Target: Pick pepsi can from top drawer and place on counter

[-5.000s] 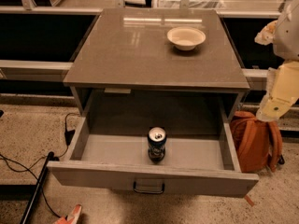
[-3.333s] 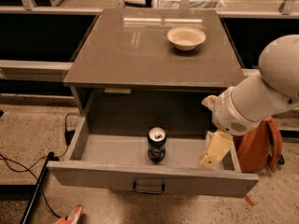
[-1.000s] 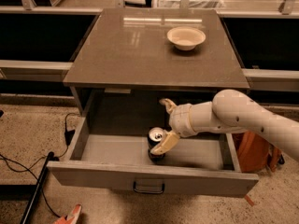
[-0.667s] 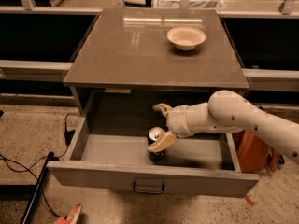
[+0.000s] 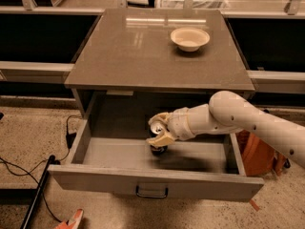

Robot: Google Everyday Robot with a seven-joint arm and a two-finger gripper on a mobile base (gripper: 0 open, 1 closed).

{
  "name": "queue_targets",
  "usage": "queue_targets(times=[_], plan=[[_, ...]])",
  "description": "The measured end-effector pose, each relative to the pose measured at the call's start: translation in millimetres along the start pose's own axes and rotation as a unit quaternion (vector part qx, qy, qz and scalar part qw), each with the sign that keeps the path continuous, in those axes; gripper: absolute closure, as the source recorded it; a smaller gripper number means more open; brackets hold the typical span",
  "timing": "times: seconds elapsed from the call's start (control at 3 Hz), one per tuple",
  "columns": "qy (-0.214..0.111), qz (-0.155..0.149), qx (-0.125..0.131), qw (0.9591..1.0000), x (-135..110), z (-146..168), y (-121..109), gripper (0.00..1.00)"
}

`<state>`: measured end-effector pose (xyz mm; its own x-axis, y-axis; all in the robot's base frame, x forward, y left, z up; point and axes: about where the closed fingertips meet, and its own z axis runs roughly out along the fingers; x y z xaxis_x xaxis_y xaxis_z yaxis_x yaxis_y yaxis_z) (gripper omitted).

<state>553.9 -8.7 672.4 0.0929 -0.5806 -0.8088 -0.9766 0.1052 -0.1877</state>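
The pepsi can is inside the open top drawer, near its middle, between the still closing jaws of the gripper, one finger at its 12 o'clock side and one at 6. The arm reaches in from 3 o'clock. On the table, at 1 o'clock from the can, stands a cream bowl.
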Motion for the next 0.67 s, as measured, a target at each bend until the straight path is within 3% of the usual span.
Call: queue_targets(times=[0.33, 0.67], plan=[[-0.007, -0.001, 0.004, 1.0000, -3, -5, -1, 0.85], [-0.021, -0.014, 0.030, 0.9992, -34, -43, 2, 1.00]])
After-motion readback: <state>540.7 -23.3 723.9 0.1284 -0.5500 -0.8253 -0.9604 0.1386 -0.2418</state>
